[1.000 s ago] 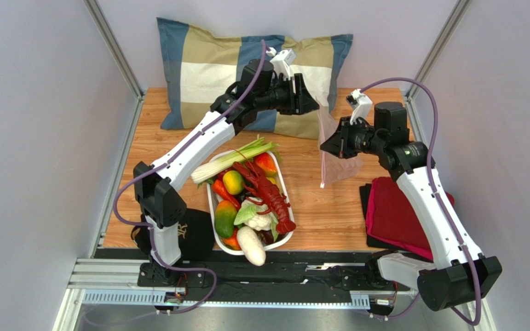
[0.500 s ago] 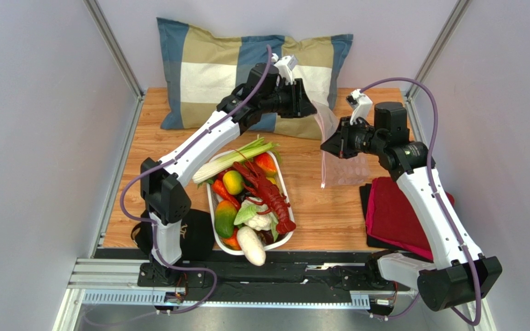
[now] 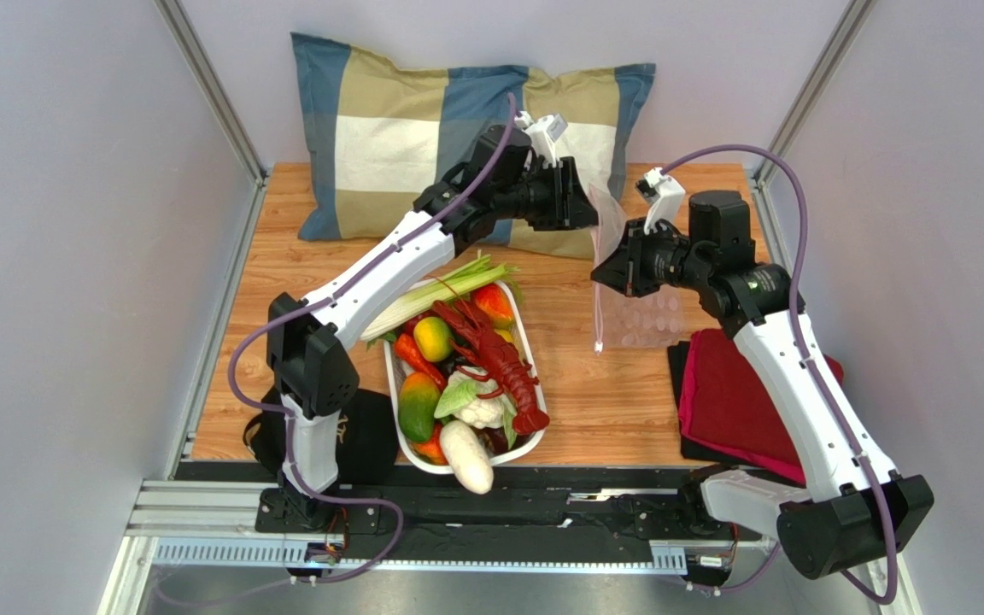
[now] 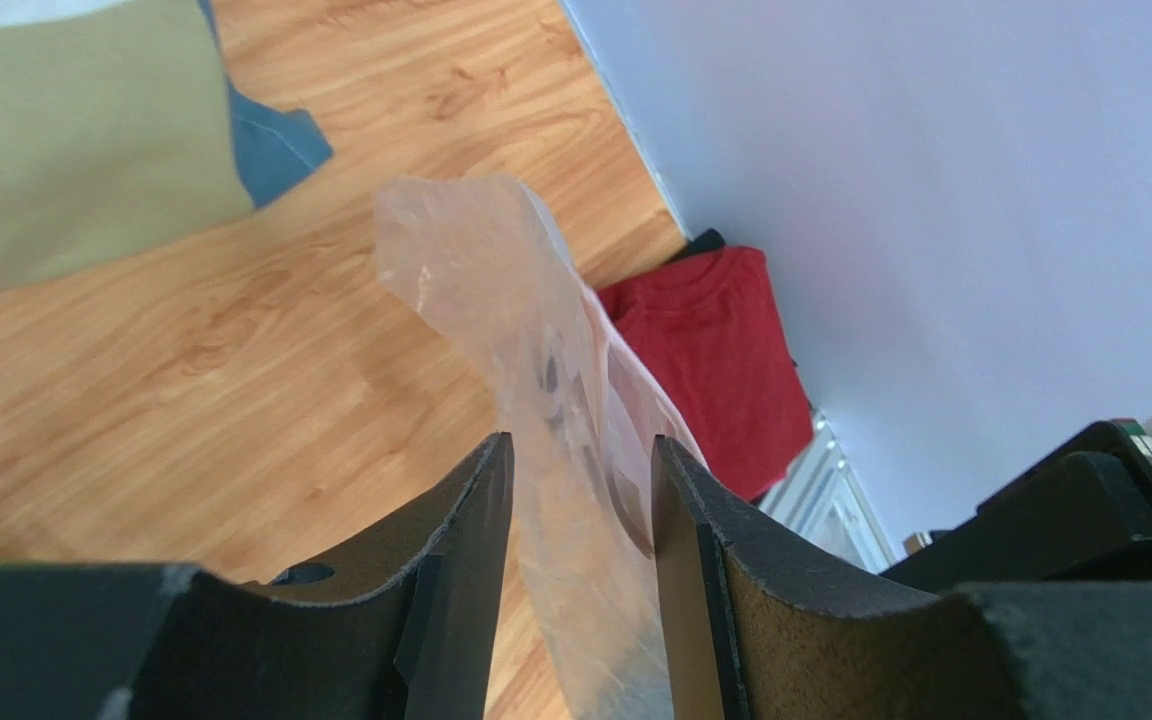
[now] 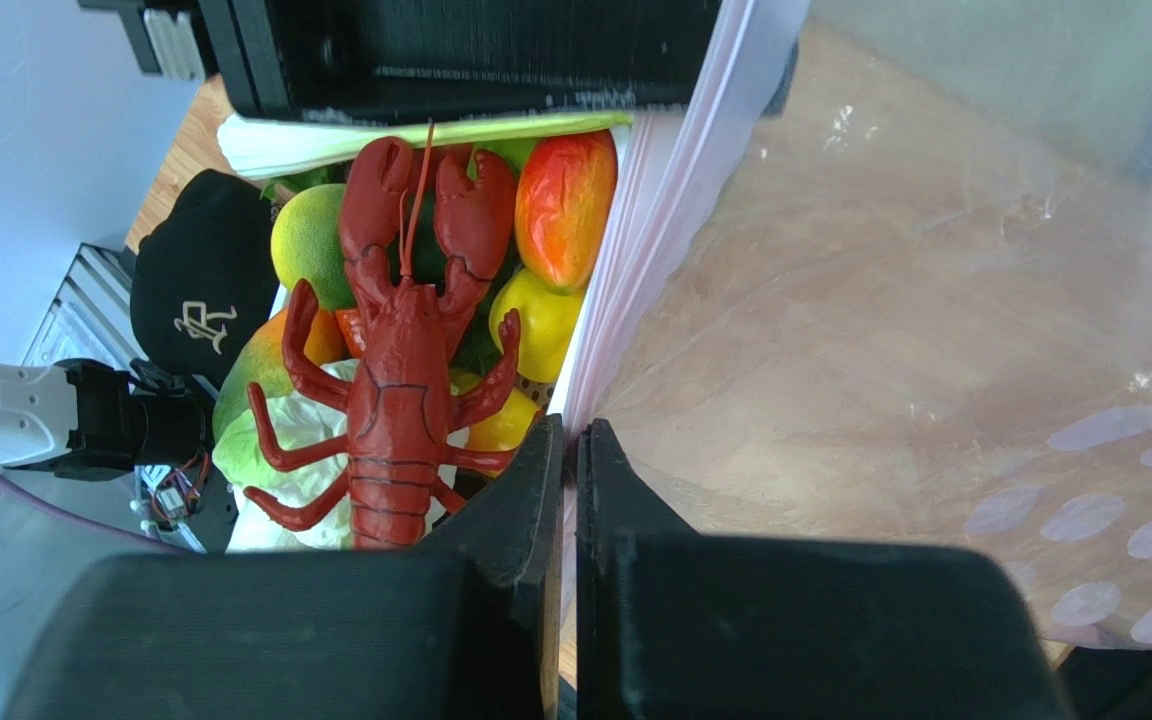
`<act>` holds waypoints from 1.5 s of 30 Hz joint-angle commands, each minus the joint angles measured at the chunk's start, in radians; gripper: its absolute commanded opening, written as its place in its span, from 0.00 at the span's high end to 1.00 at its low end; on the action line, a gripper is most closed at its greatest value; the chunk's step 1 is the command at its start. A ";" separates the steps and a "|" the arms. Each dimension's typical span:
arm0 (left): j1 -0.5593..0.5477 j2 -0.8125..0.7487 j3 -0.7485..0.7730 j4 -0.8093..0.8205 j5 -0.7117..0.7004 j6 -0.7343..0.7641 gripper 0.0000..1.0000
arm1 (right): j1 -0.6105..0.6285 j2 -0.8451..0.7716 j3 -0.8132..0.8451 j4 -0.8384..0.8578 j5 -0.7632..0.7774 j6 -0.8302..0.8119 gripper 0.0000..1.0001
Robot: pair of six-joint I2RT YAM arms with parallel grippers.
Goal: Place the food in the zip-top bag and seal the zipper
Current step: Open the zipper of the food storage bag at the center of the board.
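Early stage: none of the food [image 3: 433, 340] is bagged; glossy moulded fruit, a leek and a red lobster [image 3: 497, 352] lie heaped in the white basket [image 3: 391, 378] on the wooden table [image 3: 587, 385]. The bag [image 3: 638, 314], thin, clear, crinkled film with pale round marks, hangs limp above the table. The right hand [image 5: 567, 450] is clenched on its edge by the pink zipper [image 5: 654, 255], which is unsealed. The left hand [image 4: 579, 465] is released, its dark fingers straddling a loose fold of film without pinching it; opening the mouth, loading and sealing all remain.
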 commanded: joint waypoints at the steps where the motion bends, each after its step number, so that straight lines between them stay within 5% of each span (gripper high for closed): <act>1: -0.020 -0.005 -0.022 0.008 0.055 -0.073 0.52 | 0.011 -0.019 0.026 0.042 0.047 -0.026 1.00; 5: -0.020 -0.020 -0.054 0.023 0.089 -0.104 0.62 | 0.011 -0.017 0.023 0.048 0.093 -0.023 1.00; 6: -0.020 -0.028 -0.065 0.028 0.101 -0.110 0.80 | 0.012 -0.017 0.024 0.048 0.098 -0.023 1.00; 8: -0.022 -0.031 -0.066 0.034 0.142 -0.113 1.00 | 0.011 -0.014 0.039 0.025 0.086 -0.023 0.71; 10: -0.022 -0.039 -0.074 0.033 0.151 -0.109 1.00 | 0.008 -0.012 0.055 0.004 0.060 -0.023 0.35; 13: -0.020 -0.042 -0.065 0.022 0.156 -0.100 1.00 | 0.002 -0.020 0.067 -0.018 0.055 -0.008 0.19; 30: -0.021 -0.052 -0.068 0.062 0.190 -0.152 1.00 | -0.003 0.069 0.072 0.051 0.239 0.060 0.44; 39: -0.013 -0.068 -0.074 -0.009 0.115 -0.112 1.00 | -0.003 0.015 0.075 0.005 0.331 -0.003 0.79; 42: 0.001 -0.066 -0.068 -0.018 0.115 -0.095 1.00 | -0.015 -0.012 0.079 -0.033 0.346 -0.035 1.00; 45: 0.033 -0.071 -0.063 -0.039 0.104 -0.049 1.00 | -0.057 -0.037 0.095 -0.075 0.317 -0.060 1.00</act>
